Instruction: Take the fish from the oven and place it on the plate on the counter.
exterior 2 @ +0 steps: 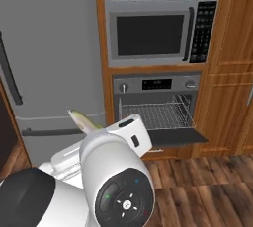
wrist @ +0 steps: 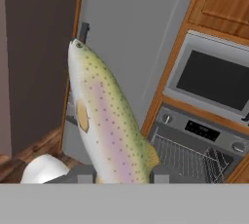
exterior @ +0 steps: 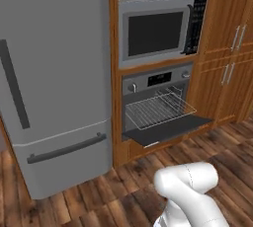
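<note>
Pincer [wrist: 121, 175] clamps the fish [wrist: 104, 116] around its middle, body jutting outward.

A grey fridge [exterior: 54, 83] with dark handles fills the 9 o'clock side of the left base view. At 1 o'clock a grey microwave [exterior: 160, 29] sits in wooden cabinetry [exterior: 230, 48]. Dark wood plank floor [exterior: 123, 191] spreads toward 6 o'clock.
</note>
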